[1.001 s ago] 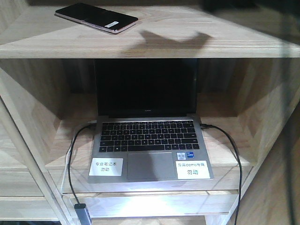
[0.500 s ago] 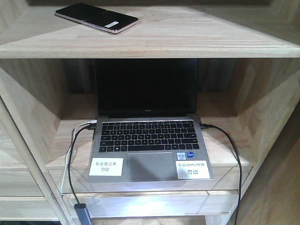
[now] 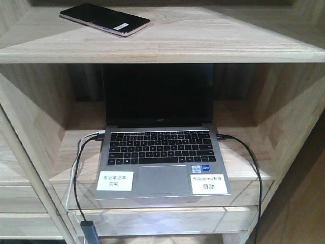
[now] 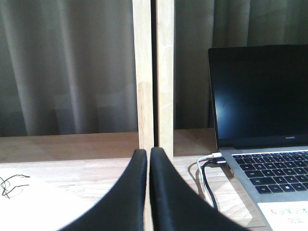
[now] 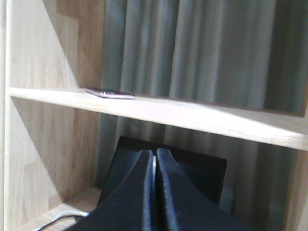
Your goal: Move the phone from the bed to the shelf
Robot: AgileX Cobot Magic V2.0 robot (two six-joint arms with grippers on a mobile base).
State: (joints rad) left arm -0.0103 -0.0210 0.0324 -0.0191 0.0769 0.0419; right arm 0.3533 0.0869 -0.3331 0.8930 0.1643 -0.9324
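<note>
Pressing its two black fingers together, the left claw (image 4: 148, 153) holds nothing and sits low in the left wrist view, in front of a pair of upright pale-wood posts (image 4: 154, 72) of the shelf (image 3: 203, 38). Just right of it a white cable and a black cable (image 4: 206, 175) run to the left edge of the grey laptop (image 4: 262, 120), whose dark screen stands open. A white sheet with a dark scribble (image 4: 19, 202) lies on the board at the near left. Grey curtains (image 4: 72, 62) hang behind the unit.

The right claw (image 5: 155, 156) is likewise pinched flat with nothing between its fingers, and points roughly level below the upper board, with the laptop's dark lid behind it.

Farther out, the phone (image 3: 104, 19) lies flat on the top board of the shelf, at its far left, angled, white sticker toward its right end and pinkish edge facing near. It is apart from both claws. In the right wrist view the phone (image 5: 109, 94) shows as a thin sliver at the left of that board. Below it, in the open compartment, the laptop carries two white labels (image 3: 115, 181) beside its trackpad.
</note>
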